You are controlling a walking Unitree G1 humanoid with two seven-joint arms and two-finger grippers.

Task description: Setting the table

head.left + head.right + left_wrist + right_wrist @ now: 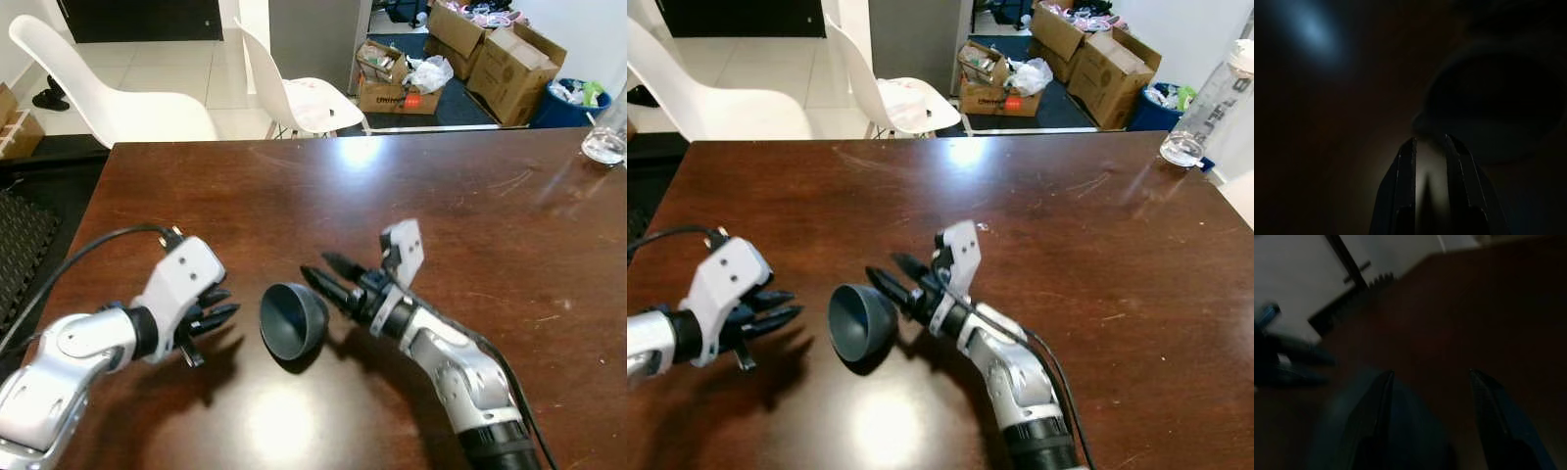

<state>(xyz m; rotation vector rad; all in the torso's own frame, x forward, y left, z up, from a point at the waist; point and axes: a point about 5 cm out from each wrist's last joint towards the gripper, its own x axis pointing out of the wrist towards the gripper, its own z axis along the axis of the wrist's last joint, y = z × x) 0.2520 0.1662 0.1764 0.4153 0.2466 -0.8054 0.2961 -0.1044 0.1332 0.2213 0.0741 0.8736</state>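
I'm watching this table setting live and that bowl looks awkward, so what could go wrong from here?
1. The dark bowl is tipped on its side, mouth toward the left gripper. The right gripper, open behind it, may push it into a roll instead of gripping it.
2. Both grippers flank the bowl closely, so they could knock together.
3. The clear bottle stands near the table edge; a jolt could topple it.

— What sort of place is this?
— A home dining area: a dark wood table [294, 186], white chairs [108, 93] on pale floor tiles.
— Anything else?
— Cardboard boxes [505, 59] of clutter behind, and a water bottle [1205, 108] at the table edge.
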